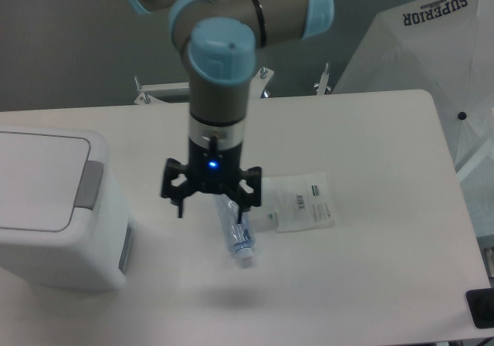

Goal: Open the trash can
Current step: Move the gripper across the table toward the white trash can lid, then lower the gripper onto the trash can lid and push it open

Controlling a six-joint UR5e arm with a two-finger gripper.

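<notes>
The trash can (54,222) is a large white boxy bin at the left edge of the table, its flat lid (38,180) down and a grey push tab (89,184) on the lid's right side. My gripper (210,207) hangs open and empty above the middle of the table, to the right of the can and apart from it. Its fingers (181,199) are spread wide.
A clear plastic bottle (236,230) lies on the table under and just behind the gripper. A white plastic packet (302,201) lies to its right. A white umbrella (432,45) stands off the table's far right. A dark object (480,309) sits at the front right corner.
</notes>
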